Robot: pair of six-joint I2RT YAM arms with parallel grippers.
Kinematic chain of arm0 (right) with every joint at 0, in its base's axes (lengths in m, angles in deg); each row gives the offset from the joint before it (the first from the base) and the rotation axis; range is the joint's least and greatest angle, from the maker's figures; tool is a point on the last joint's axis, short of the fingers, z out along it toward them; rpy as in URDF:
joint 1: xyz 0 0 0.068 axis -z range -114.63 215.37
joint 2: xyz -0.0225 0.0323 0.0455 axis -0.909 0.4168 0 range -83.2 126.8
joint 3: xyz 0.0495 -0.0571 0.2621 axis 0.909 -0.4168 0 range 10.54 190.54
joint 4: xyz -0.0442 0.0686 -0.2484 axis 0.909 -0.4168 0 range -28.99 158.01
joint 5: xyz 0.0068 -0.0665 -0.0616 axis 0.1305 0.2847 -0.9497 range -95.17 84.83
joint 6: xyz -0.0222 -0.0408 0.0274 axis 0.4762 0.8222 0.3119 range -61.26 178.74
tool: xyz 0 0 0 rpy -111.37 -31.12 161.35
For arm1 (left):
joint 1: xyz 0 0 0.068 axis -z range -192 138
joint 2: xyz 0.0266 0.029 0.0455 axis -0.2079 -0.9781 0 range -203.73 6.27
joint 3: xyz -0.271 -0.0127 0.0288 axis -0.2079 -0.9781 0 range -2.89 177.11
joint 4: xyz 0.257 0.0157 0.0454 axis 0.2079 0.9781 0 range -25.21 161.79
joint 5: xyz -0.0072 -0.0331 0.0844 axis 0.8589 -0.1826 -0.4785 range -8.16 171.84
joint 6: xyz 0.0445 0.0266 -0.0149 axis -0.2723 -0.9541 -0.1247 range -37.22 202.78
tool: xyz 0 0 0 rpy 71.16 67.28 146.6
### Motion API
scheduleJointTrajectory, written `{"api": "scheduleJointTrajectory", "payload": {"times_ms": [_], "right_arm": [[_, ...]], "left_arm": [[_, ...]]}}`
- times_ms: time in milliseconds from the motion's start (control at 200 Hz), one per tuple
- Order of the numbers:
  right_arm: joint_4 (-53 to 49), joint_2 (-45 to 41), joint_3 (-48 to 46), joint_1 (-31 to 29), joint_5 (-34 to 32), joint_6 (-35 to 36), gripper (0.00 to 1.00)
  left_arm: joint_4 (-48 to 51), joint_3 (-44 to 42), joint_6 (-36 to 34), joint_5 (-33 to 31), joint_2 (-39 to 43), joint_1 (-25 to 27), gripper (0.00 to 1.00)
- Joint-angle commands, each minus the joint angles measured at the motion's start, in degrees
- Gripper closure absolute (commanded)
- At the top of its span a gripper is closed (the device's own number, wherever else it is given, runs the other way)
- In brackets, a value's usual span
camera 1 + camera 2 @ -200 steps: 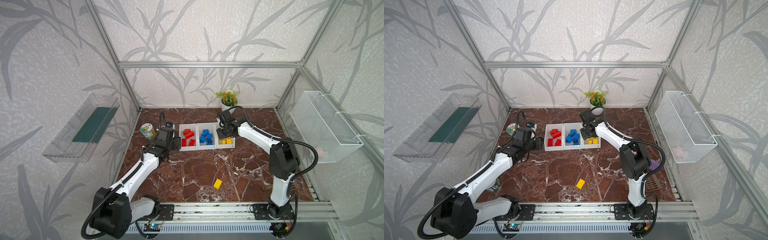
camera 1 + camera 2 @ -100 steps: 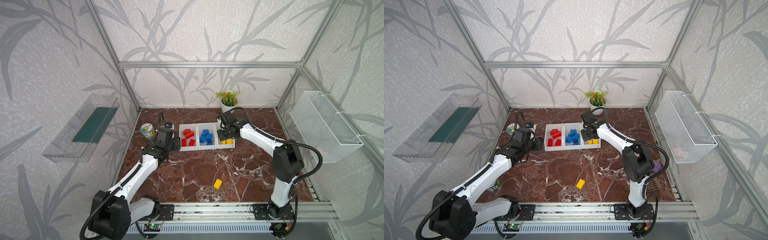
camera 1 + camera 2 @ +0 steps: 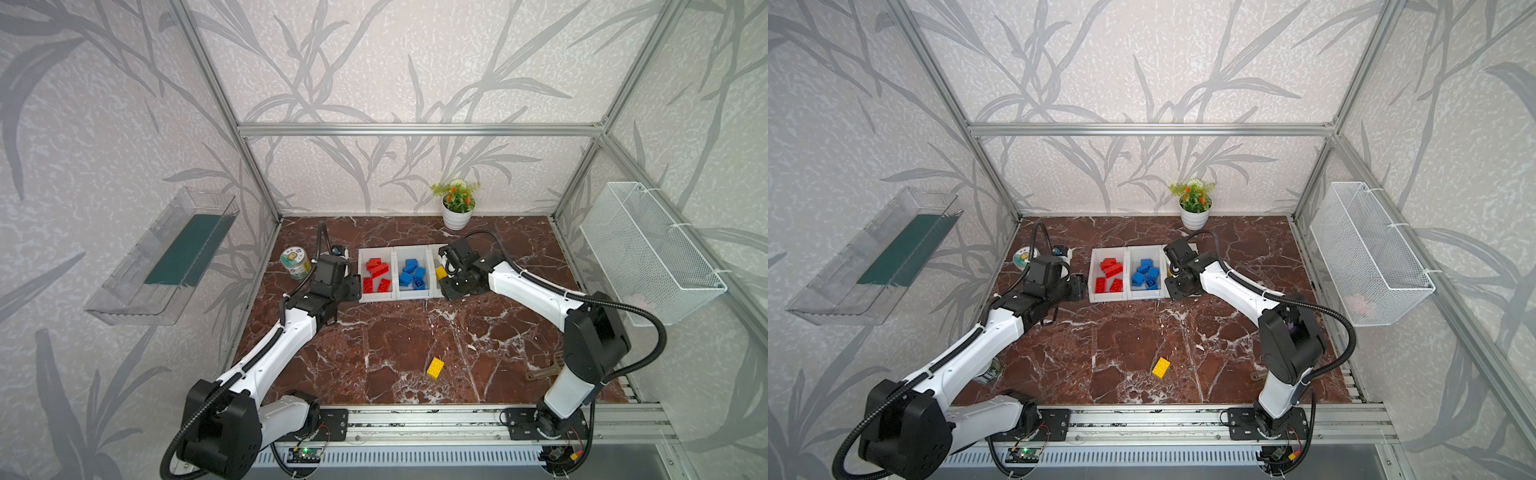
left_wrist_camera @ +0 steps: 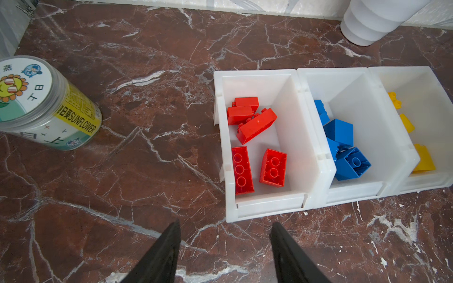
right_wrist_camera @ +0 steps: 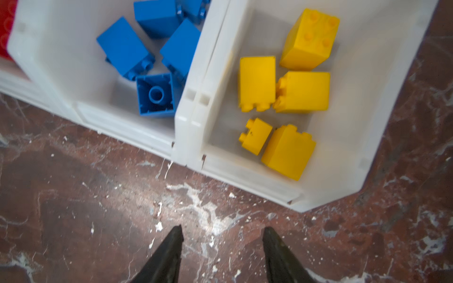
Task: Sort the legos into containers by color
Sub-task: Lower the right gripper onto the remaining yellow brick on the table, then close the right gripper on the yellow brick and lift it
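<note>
The three white containers (image 3: 376, 296) stand joined in a row at the back middle of the marble table (image 3: 395, 332). In both top views the red legos (image 4: 256, 125) fill the bin on the left, the blue legos (image 4: 339, 131) the middle one and the yellow legos (image 5: 301, 90) the one on the right. A loose yellow lego (image 3: 435, 368) lies alone near the table's front, well apart from the containers, on the same spot as a second ago.

The right gripper (image 5: 223, 227) was above the yellow bin a second ago and has drawn back to that bin's low front. Its fingers stand spread over bare marble with nothing between them, and the arm's elbow has swung outward to the right.

The left gripper (image 4: 226, 223) has stayed still and hangs just beside the red bin's front left corner. Its fingers are apart and empty. The sunflower-labelled can (image 4: 49, 110) has not moved.
</note>
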Motion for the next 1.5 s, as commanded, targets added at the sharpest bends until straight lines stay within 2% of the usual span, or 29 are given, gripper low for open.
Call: {"api": "scheduleJointTrajectory", "payload": {"times_ms": [0,205,485,665,885,1200,1495], "right_arm": [[-0.7,-3.3,-3.2,-3.3,0.3,-0.6,0.45],[-1.1,-5.8,-9.3,-11.5,1.8,3.7,0.43],[0.9,-9.5,-15.3,-19.7,5.4,4.0,0.40],[1.2,-7.4,-16.2,-25.3,5.4,4.1,0.39],[0.5,-3.7,-15.9,-27.5,3.8,3.2,0.39],[-1.1,-2.8,-16.2,-27.6,1.0,3.1,0.38],[-0.2,-2.4,-17.4,-27.6,2.2,3.1,0.38]], "left_arm": [[0.0,-0.4,0.8,0.1,-0.3,-0.2,0.39],[-0.1,-0.6,0.8,0.2,-1.0,-0.3,0.38],[-0.5,-0.8,1.8,0.7,-1.7,-0.2,0.39],[-0.5,-0.6,2.0,0.8,-2.2,-0.2,0.38],[-0.3,-0.6,1.9,0.9,-2.1,-0.2,0.39],[-0.2,-0.7,2.0,1.0,-2.1,-0.3,0.38],[-0.1,-0.7,2.0,1.0,-2.1,-0.2,0.39]]}}
